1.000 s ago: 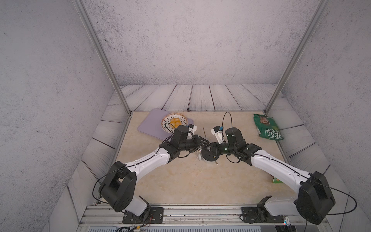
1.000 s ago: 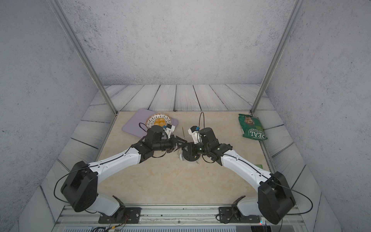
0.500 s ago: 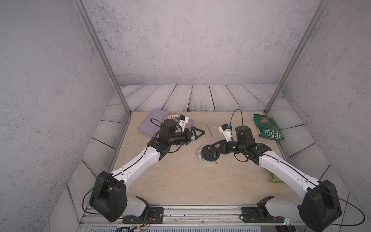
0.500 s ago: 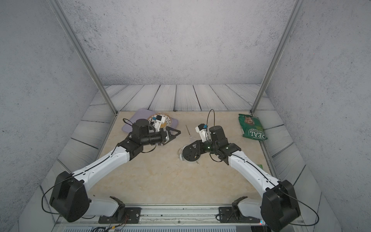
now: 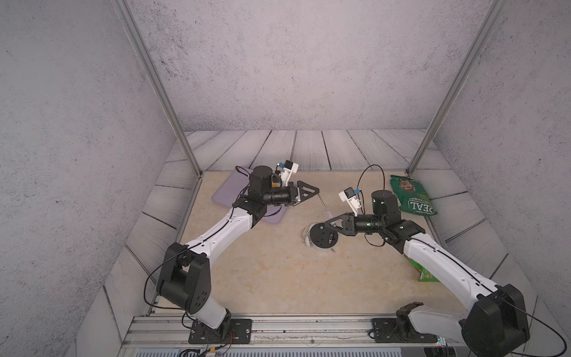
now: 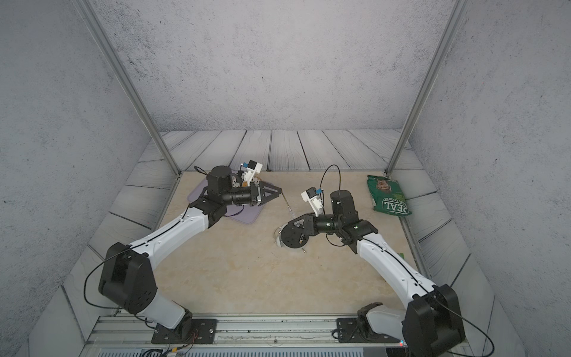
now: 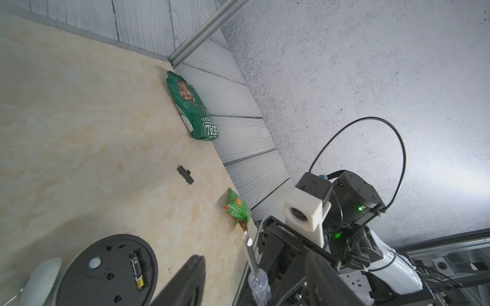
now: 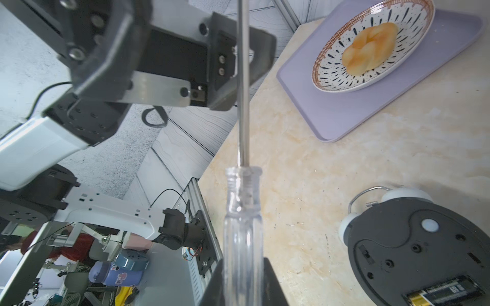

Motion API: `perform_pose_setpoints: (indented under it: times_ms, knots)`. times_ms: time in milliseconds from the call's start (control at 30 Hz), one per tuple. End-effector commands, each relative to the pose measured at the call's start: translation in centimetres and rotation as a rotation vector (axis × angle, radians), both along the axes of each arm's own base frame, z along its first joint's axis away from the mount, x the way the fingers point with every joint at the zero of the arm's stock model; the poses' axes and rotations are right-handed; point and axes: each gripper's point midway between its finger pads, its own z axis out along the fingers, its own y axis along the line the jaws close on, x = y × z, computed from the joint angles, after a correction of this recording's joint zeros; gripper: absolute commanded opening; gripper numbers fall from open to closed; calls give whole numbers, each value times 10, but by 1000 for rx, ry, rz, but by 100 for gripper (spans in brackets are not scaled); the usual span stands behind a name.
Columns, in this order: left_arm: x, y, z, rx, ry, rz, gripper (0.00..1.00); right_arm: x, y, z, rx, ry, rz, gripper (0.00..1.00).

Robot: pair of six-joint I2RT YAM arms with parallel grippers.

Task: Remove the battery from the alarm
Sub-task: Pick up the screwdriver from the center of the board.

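Battery [image 8: 445,292], black with gold end, lies in the open-backed alarm [image 8: 413,238].

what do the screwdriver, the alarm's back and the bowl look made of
screwdriver: clear glossy see-through handle, likely hard plastic; bright mirror-like shaft, probably steel.
alarm back: matte black with moulded recesses, looks like plastic.
bowl: smooth shiny white with painted pattern, probably glazed ceramic, possibly melamine.
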Motion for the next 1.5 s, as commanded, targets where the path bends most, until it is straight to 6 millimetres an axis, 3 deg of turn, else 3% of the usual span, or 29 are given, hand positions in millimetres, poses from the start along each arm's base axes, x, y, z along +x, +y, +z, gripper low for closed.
perform_pose_setpoints:
  times_ms: [0, 200, 367, 433, 567, 733, 900, 1200, 1467]
  knots:
    - [2, -3, 17, -25, -47, -14, 65, -3, 6, 12, 51, -11, 48, 0]
    - [3, -17, 21, -52, -45, -49, 45, -4, 11, 14, 86, 11, 85, 0]
    - [8, -16, 21, -75, -7, -3, 0, 0, 11, 9, 72, 21, 74, 0]
    - [17, -10, 11, -58, 48, 77, 0, 7, 9, 9, 68, 18, 35, 3]
    - [35, 7, -10, -83, 192, 251, 0, 26, 3, 19, 124, 4, -63, 22]
    - [48, 11, -7, -175, 282, 338, 0, 50, -9, 25, 235, 51, -246, 48]
    - [50, 14, -11, -193, 325, 425, 0, 66, -17, 29, 366, 107, -365, 60]
    - [43, 16, -16, -175, 318, 507, 0, 72, -19, 7, 376, 212, -490, 62]
    - [34, 16, -27, -131, 350, 533, 0, 71, -10, 17, 434, 203, -457, 49]
